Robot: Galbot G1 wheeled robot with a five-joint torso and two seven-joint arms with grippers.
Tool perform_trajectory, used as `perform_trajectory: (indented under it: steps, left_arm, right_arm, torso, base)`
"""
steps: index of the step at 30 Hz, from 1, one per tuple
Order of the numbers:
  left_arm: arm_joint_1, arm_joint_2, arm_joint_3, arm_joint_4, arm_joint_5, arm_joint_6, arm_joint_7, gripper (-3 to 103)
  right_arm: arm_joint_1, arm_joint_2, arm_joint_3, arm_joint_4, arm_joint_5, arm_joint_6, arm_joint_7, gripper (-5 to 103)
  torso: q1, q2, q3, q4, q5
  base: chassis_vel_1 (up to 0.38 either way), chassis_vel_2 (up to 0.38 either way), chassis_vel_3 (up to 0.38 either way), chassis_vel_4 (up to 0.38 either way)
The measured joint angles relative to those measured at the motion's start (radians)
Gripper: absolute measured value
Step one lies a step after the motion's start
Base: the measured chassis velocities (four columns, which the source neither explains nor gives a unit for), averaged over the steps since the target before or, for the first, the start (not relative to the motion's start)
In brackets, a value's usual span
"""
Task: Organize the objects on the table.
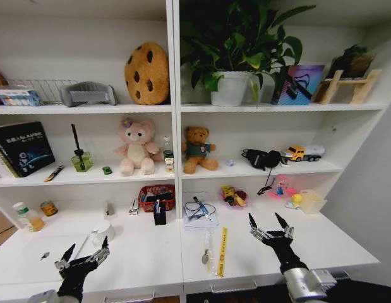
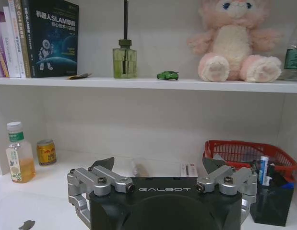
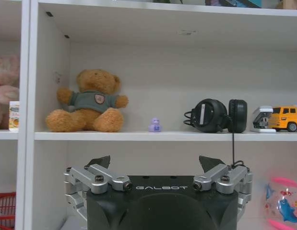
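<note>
**Q:** What does the figure show?

**A:** Both arms hover well above the front of the white flat worktop [image 1: 144,252]. The left gripper [image 1: 85,254] and the right gripper [image 1: 270,222] each have jaws spread wide apart, holding nothing.

**Q:** Where are the objects to be organized?

**A:** A black pen holder [image 1: 160,216] stands mid-worktop, in front of a red mesh basket [image 1: 156,196]. A yellow ruler [image 1: 222,251] lies flat between the grippers, beside a clear slim item, possibly a packaged pen [image 1: 208,250]. A small gold can [image 1: 48,207] and a clear bottle of amber liquid [image 1: 26,216] stand at far left. A tiny green toy car [image 2: 167,75] sits on the shelf above.

**Q:** What could go wrong from here?

**A:** The thin ruler lies flush, so the jaws may skid it toward the front edge. A leftward sweep could topple the bottle.
</note>
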Motion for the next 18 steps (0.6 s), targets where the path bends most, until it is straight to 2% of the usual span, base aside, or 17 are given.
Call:
perform_trajectory:
  steps: [4,8,11,16,18]
  left_arm:
    - [0.0,0.0,0.0,0.0,0.0,0.0,0.0,100]
    - [0.0,0.0,0.0,0.0,0.0,0.0,0.0,100]
    - [0.0,0.0,0.0,0.0,0.0,0.0,0.0,100]
    - [0.0,0.0,0.0,0.0,0.0,0.0,0.0,100]
    - [0.0,0.0,0.0,0.0,0.0,0.0,0.0,100]
  right_arm:
    - [0.0,0.0,0.0,0.0,0.0,0.0,0.0,100]
    - [0.0,0.0,0.0,0.0,0.0,0.0,-0.001,100]
    - [0.0,0.0,0.0,0.0,0.0,0.0,-0.001,100]
    - [0.0,0.0,0.0,0.0,0.0,0.0,-0.001,100]
    - [0.0,0.0,0.0,0.0,0.0,0.0,-0.001,100]
  torso:
    - [0.0,0.0,0.0,0.0008,0.0006]
    - [0.0,0.0,0.0,0.0002,0.0]
    - [0.0,0.0,0.0,0.0008,0.0003]
    - [0.0,0.0,0.0,0.0003,0.0]
    - [0.001,0.0,0.0,0.001,0.0001]
  base:
    - [0.257,0.22,-0.215,-0.199]
    - [0.259,0.266,-0.266,-0.259]
    - [0.307,0.276,-0.313,-0.309]
    - [0.346,0.356,-0.33,-0.337]
    - [0.402,0.36,-0.376,-0.362]
